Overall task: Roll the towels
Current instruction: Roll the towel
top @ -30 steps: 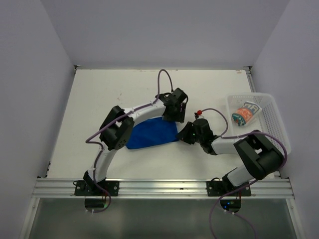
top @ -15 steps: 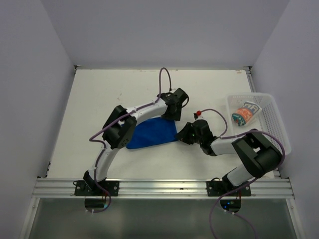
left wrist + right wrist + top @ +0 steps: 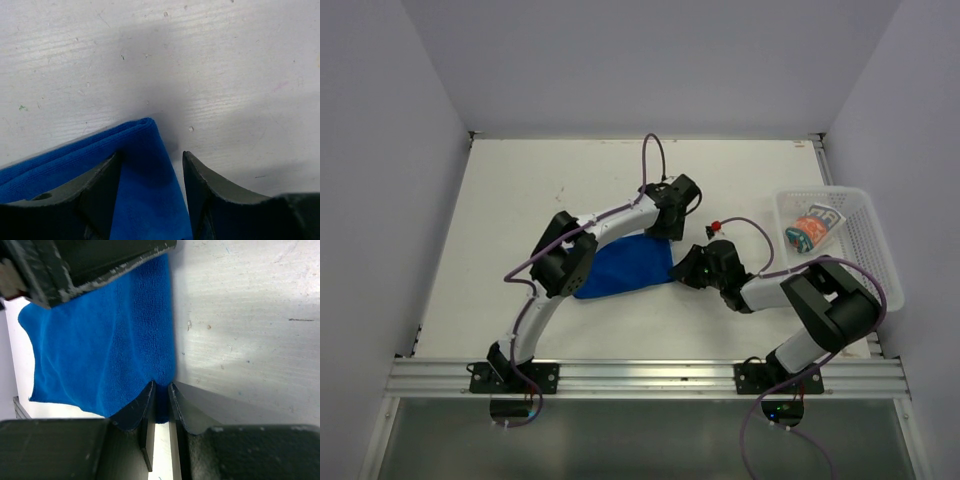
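The blue towel (image 3: 620, 268) lies flat on the white table between the two arms. My left gripper (image 3: 667, 236) is open, its jaws straddling the towel's far right corner (image 3: 145, 150) just above the table. My right gripper (image 3: 684, 270) is shut on the towel's near right corner; in the right wrist view the fingertips (image 3: 145, 402) pinch the blue edge (image 3: 100, 350). The patterned towel (image 3: 810, 230) lies rolled up in the white mesh basket (image 3: 865, 225) at the right.
The basket stands by the table's right edge next to the right arm's elbow. The left gripper's body (image 3: 75, 265) hangs over the towel close to my right gripper. Grey walls enclose the table on three sides.
My right gripper has shifted a little left with the towel's corner, and the towel's right edge has pulled in slightly. My left gripper has edged a little farther back over the far corner.
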